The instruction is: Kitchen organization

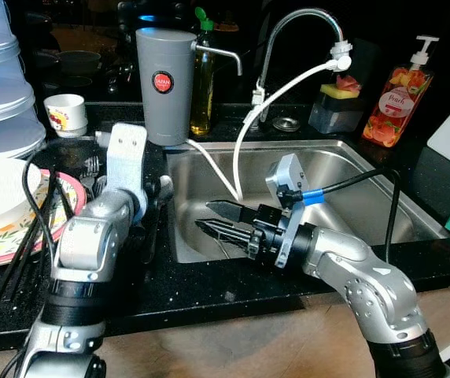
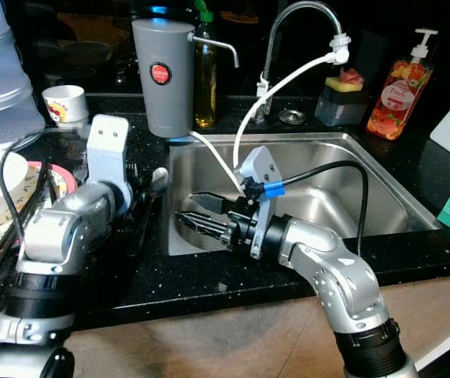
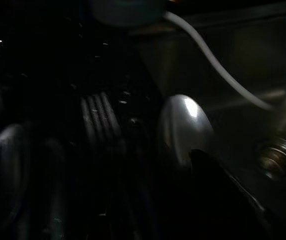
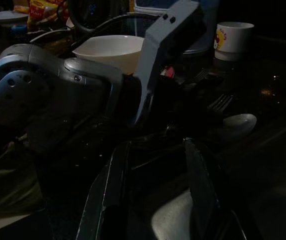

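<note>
Evidently the work centres on the cutlery lying on the dark counter (image 1: 209, 295) just left of the steel sink (image 1: 351, 169): a spoon (image 2: 158, 179) rests with its bowl near the sink's edge, and a fork (image 4: 222, 102) lies beside it in the right wrist view. The left gripper (image 1: 156, 206) is down at the counter close to that spoon, and the left wrist view puts the spoon's bowl just ahead of one dark finger (image 3: 218, 180), but whether these fingers are parted or closed on anything cannot be told. The right gripper (image 1: 223, 219) hovers over the left part of the basin, pointing toward the left arm, its two fingers clearly apart and holding nothing. A white bowl (image 4: 112, 50) and a small mug (image 1: 66, 114) stand further along the counter. Judging by this, the step in hand is gathering the loose cutlery; the next move calls for the left fingers to settle either side of the spoon's handle before closing.
</note>
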